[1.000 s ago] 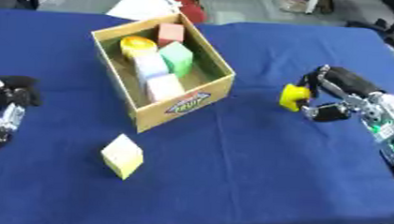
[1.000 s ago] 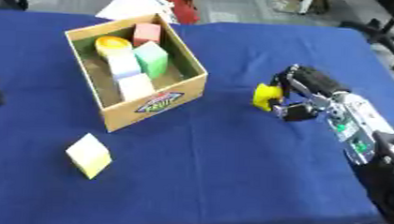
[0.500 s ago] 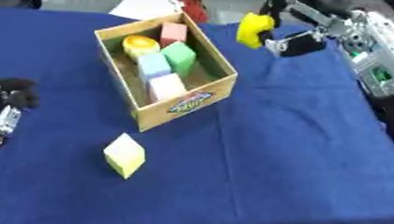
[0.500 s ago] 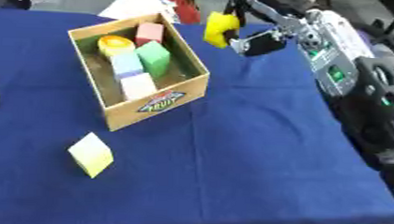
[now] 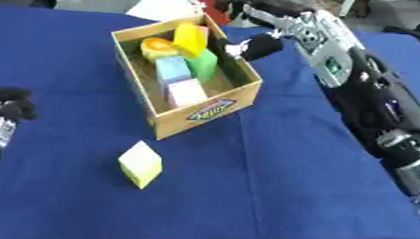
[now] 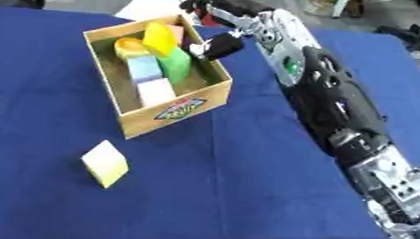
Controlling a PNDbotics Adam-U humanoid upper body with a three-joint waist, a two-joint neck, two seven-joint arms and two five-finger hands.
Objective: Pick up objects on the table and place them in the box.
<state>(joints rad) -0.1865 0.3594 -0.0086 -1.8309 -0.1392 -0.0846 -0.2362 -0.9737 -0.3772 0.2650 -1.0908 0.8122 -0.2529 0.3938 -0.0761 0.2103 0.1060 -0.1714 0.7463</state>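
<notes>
The open cardboard box (image 5: pixel 216 105) stands at the middle left of the blue table. Inside it are an orange round piece (image 5: pixel 157 46), a green block (image 5: pixel 202 64), a light blue block (image 5: pixel 172 69) and a pale pink block (image 5: pixel 187 93). A yellow block (image 5: pixel 190 37) lies tilted on top of them at the far end. My right hand (image 6: pixel 218 45) hovers open just right of that block, over the box's far right corner, with nothing in it. A pale yellow cube (image 5: pixel 140 164) sits on the cloth in front of the box. My left hand (image 5: pixel 7 112) rests at the left edge.
My right arm (image 5: pixel 371 102) stretches along the right side of the table from the lower right. White paper (image 5: pixel 163 6) and something red (image 5: pixel 219 10) lie beyond the far edge. Blue cloth (image 5: pixel 272 193) stretches bare in front and to the right of the cube.
My right hand carried the yellow block up and left from the table's right side to over the box, then let it go; the block now lies inside. The camera has shifted a little.
</notes>
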